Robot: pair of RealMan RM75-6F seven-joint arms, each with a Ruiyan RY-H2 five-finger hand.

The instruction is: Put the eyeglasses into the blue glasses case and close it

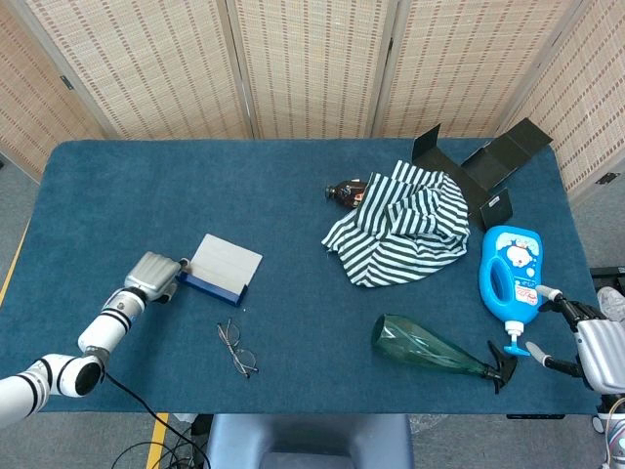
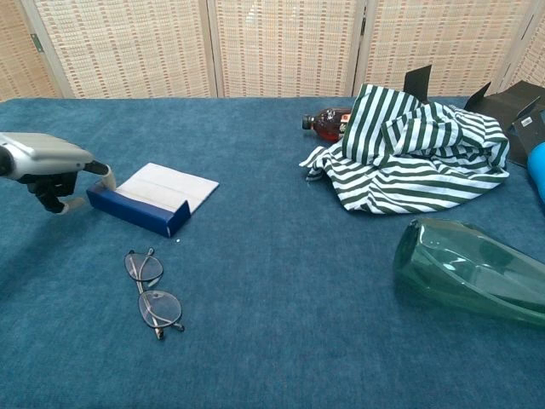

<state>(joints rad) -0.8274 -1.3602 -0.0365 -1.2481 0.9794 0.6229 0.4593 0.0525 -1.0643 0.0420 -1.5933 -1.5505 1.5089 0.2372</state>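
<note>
While the left hand [image 2: 53, 166] is pinching the end of the open blue glasses case [image 2: 152, 199], seemingly to reposition it | eyeglasses [image 2: 152, 292] are lying on the table just beside | right hand [image 1: 586, 335] is resting spread near the blue detergent bottle [image 1: 510, 271]

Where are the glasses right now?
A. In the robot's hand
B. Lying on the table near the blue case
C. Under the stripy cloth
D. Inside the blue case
B. The eyeglasses lie bare on the blue table, just in front of the blue glasses case, while the left hand is at the case's end, not on them.
</note>
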